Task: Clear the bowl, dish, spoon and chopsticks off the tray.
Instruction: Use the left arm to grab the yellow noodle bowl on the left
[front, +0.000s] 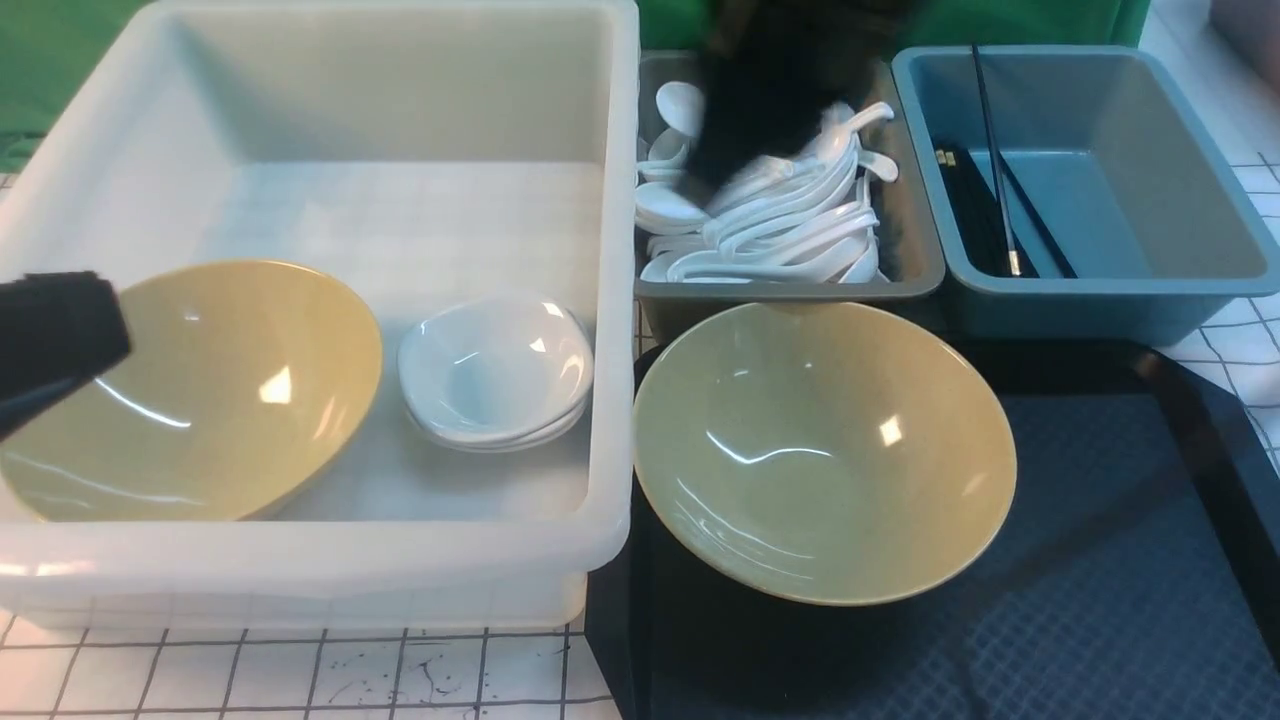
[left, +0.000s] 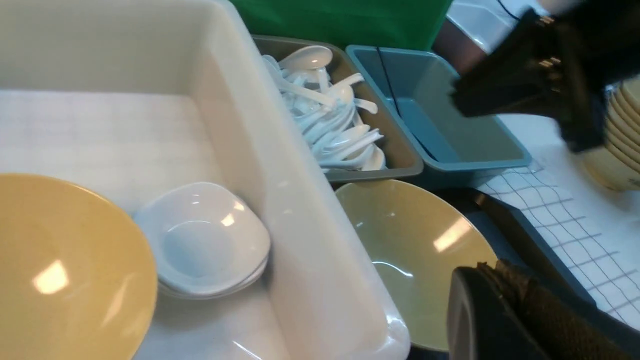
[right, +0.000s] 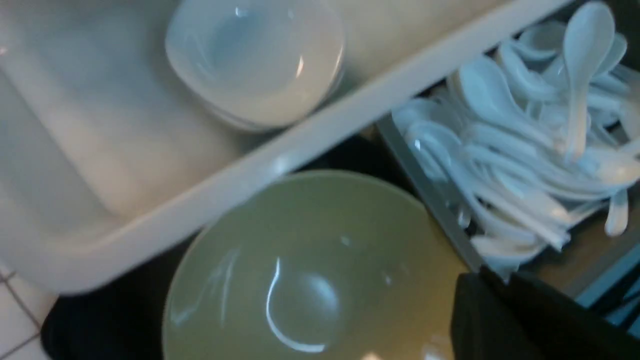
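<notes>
At the far-left part of the black tray (front: 1120, 560) sits the olive-yellow bowl (front: 825, 450), upright and empty. Its rim is just beside the wall of the white tub (front: 612, 300) and, in the front view, meets the near wall of the grey bin (front: 915, 270). We judge it the one piece left to clear: no spoon or stick shows on the tray's visible part, a heap of white spoons (front: 790, 225) fills the grey bin, and the chopsticks (front: 1000, 200) lie in the blue bin (front: 1100, 295). That tight corner is the risk. A grasp on the glossy, flaring rim could slide off, and a bowl lifted at a slant could knock the tub wall or drop onto the second yellow bowl (front: 200, 390) or the stacked white dishes (front: 495, 370) inside the tub. We see the right arm (front: 770, 95) only as a dark blur above the spoons, where several handles stick up, and a low sweep could flick one onto the bench (front: 300, 670). The right jaws show as one dark finger at the edge of the right wrist view, and though they are nearly shut, we cannot tell whether they hold anything. The left arm (front: 55, 335) hangs over the tub by the second bowl; the left jaws are likewise cropped — they are fully shut — and nothing shows in them.
</notes>
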